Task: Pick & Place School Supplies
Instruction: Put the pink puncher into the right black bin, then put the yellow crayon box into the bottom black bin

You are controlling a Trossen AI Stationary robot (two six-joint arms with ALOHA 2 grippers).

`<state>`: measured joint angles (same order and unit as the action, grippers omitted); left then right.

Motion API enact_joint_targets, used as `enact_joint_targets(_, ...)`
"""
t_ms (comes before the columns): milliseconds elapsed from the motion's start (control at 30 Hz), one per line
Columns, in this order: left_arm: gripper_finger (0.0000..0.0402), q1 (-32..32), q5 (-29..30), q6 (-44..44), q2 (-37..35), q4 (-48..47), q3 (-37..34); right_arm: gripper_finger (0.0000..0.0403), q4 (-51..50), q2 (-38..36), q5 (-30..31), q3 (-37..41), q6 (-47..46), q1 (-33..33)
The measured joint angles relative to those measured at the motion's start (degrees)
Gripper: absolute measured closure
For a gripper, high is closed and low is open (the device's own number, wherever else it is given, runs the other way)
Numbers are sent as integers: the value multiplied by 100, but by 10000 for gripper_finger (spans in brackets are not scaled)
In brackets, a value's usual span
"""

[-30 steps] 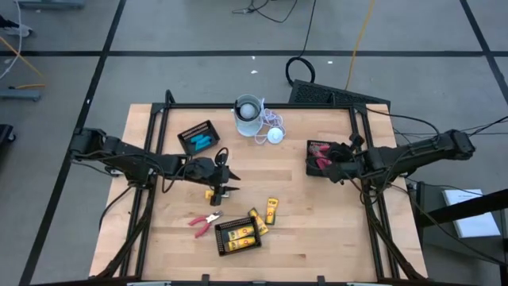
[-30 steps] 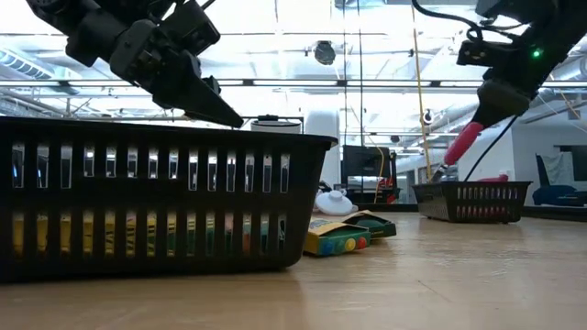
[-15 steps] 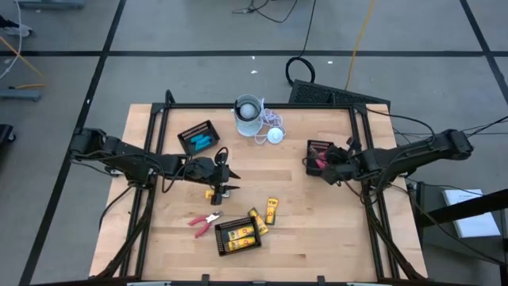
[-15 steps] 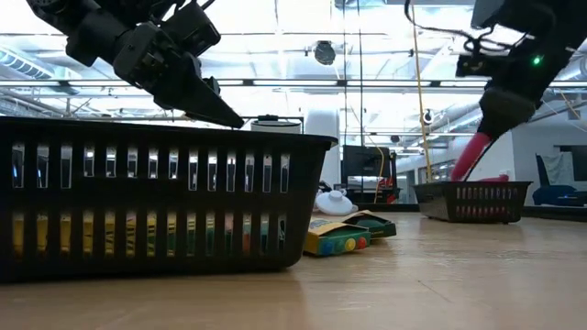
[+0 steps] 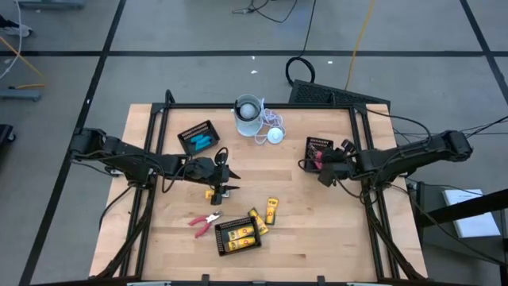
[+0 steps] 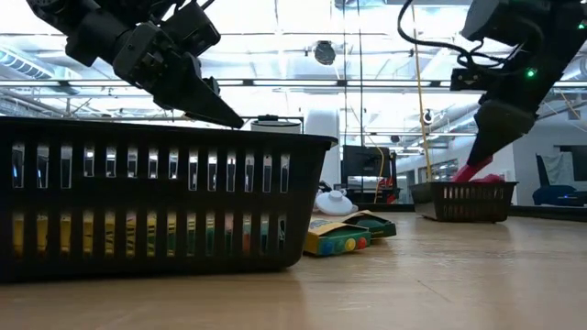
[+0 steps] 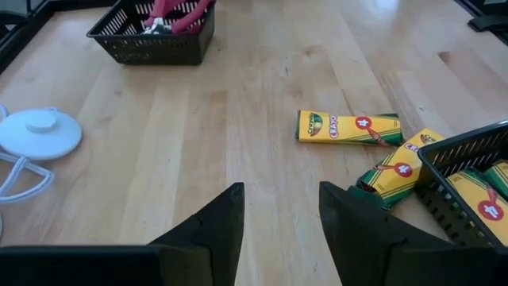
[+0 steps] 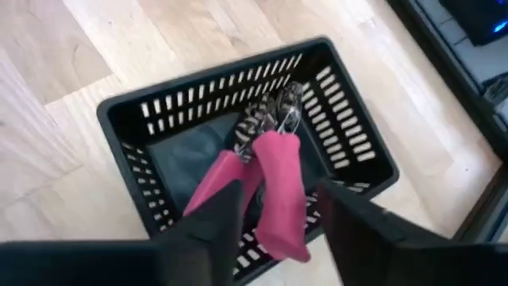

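Right wrist view: pliers (image 8: 266,187) between (parted) fingers (image 8: 214,226).

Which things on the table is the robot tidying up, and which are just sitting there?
For the job:
- crayon boxes
- red-handled pliers, another pair in the right tray
- light-blue sticks
- black mesh trays

Just lying about:
- white cup
- white corded disc

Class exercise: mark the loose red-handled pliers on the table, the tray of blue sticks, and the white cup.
Red-handled pliers (image 5: 205,223), high view, on the handles.
Tray of blue sticks (image 5: 184,135), high view, on its black rim.
White cup (image 5: 248,117), high view, on its wall.
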<state>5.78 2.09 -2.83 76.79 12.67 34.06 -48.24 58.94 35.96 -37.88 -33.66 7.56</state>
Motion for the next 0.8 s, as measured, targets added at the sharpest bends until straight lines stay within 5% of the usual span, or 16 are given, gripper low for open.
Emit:
enact_joint_targets(167,233,0,0,-26,0,8,0,176,70,-195,107,-7,189,-41)
enact_joint_targets(333,233,0,0,-121,0,5,0,159,361,-374,82,-213,793,-42)
enact_joint_targets(633,233,0,0,-94,0,-257,2,168,3239,214,-2371,-300,2151,83)
enact_joint_targets(800,233,0,3,6,0,-343,-59,168,4412,1348,-2708,-299,2642,562)
